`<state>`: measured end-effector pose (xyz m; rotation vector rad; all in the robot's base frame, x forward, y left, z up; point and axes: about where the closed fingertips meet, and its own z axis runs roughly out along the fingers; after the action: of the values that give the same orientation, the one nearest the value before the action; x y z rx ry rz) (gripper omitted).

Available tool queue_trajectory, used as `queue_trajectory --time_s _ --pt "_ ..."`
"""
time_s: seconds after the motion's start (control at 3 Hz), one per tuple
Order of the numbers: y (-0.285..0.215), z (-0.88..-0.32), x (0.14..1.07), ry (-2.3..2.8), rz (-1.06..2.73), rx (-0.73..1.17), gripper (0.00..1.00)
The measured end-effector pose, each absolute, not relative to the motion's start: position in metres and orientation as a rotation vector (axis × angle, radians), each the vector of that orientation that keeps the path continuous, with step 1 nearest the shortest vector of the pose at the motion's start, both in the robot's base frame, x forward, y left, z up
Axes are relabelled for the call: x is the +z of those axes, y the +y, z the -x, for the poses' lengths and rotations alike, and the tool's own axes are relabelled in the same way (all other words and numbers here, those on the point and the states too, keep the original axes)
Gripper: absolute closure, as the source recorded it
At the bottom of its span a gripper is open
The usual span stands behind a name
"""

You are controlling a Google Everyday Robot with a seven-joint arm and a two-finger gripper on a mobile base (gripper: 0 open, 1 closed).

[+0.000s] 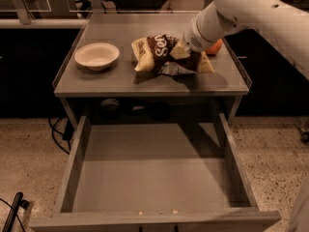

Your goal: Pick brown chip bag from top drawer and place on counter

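The brown chip bag [157, 52], dark brown with white script and cream-yellow ends, is at the middle of the counter [120, 83], crumpled. Its left end is low against the surface. My gripper [187, 53] is at the bag's middle, mostly hidden behind the white wrist and the bag. It holds the bag. The top drawer [149, 178] is pulled fully out below the counter and its floor is bare.
A white bowl [96, 55] sits on the counter's left side. An orange fruit [215, 47] lies at the right rim behind my arm [241, 8]. Cables [60, 134] hang at the drawer's left. The floor is speckled stone.
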<state>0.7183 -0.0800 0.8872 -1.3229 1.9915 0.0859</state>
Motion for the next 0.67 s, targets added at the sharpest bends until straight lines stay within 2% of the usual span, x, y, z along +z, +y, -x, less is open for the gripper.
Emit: queue_trajectory --time_s 0.33,0.67 --pt "-0.0816 -0.7185 0.8734 2.011 1.323 0.099 0.96" --pt "-0.0816 -0.7185 0.8734 2.011 1.323 0.099 0.73"
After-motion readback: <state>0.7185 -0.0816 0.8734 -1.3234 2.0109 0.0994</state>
